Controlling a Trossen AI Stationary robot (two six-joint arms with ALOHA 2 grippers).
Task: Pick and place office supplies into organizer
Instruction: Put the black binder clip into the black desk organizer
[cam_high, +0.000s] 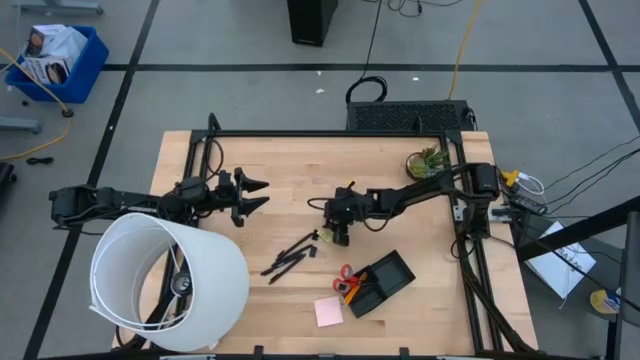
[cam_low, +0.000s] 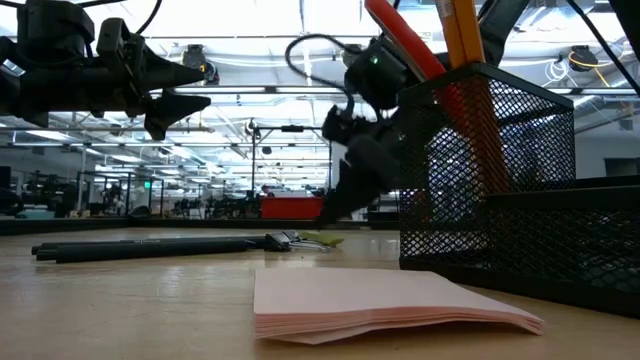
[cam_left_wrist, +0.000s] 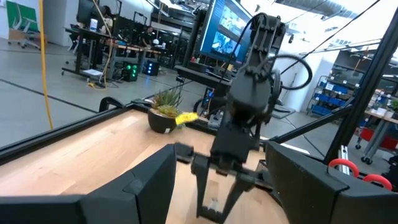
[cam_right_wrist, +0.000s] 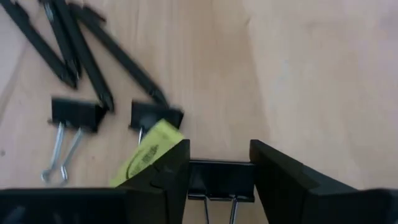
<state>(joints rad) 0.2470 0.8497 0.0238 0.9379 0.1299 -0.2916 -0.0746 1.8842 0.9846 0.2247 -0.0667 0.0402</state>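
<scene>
Right gripper (cam_right_wrist: 221, 180): lowered over the worktop (cam_high: 290, 190); the right wrist view shows its fingers partly open with a black binder clip (cam_right_wrist: 221, 177) between them, both fingers at the clip's ends. Whether the clip is off the worktop cannot be told.
Other clips: two more binder clips (cam_right_wrist: 78, 114) lie just beyond the fingers, one beside a yellow tag (cam_right_wrist: 146, 155). The right wrist view separates them.
Pens: black pens (cam_right_wrist: 68, 50) lie beyond the clips, fanned.
Left gripper (cam_high: 252, 194): held above the worktop, well apart from the supplies, fingers partly spread, nothing between them.
Organizer (cam_high: 385, 280): black mesh tray, near the right fingers on the high view; the low view shows red scissor handles (cam_low: 400, 40) and an orange pencil (cam_low: 462, 30) standing in it.
Pink pad (cam_high: 328, 312): flat on the worktop beside the organizer.
Plant (cam_high: 425, 160): at the far worktop edge.
Lampshade (cam_high: 170, 280): large, white, near the left arm.
</scene>
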